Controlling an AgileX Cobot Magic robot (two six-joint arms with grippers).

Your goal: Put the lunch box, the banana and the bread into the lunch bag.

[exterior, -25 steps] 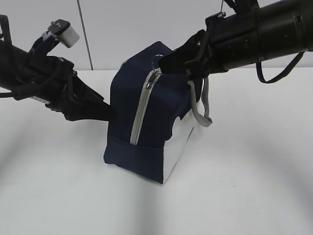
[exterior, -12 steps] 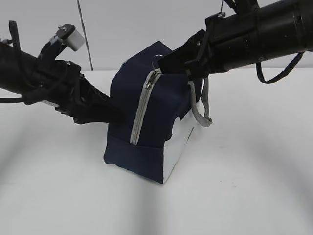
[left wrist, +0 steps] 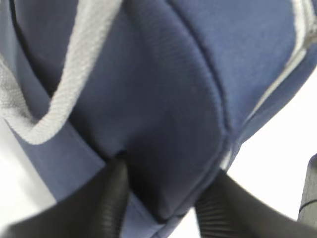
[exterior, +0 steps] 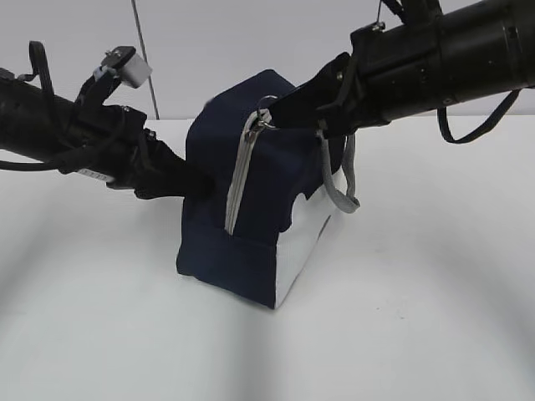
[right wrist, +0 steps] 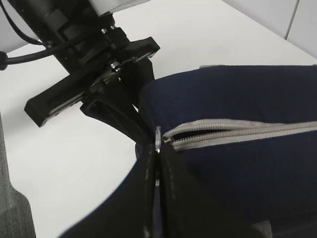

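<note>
The navy lunch bag (exterior: 251, 225) stands mid-table with its white side panel (exterior: 303, 238) facing right. Its grey zipper (exterior: 238, 180) runs down the near end and is partly open. My right gripper (exterior: 276, 109) is shut on the metal ring pull (right wrist: 157, 136) at the top of the zipper. My left gripper (exterior: 196, 184) presses into the bag's left end. In the left wrist view its fingers (left wrist: 116, 183) are closing around a fold of navy fabric (left wrist: 173, 99). The lunch box, the banana and the bread are out of view.
Grey webbing handles (exterior: 338, 180) hang over the bag's right side, and one loops past the left gripper (left wrist: 64, 84). The white table (exterior: 418, 317) spreads around the bag, with a pale wall behind. The left arm (right wrist: 89, 74) shows in the right wrist view.
My left gripper moved right into the bag's left end and narrowed onto the fabric, denting that end. The right gripper stayed on the ring pull.
</note>
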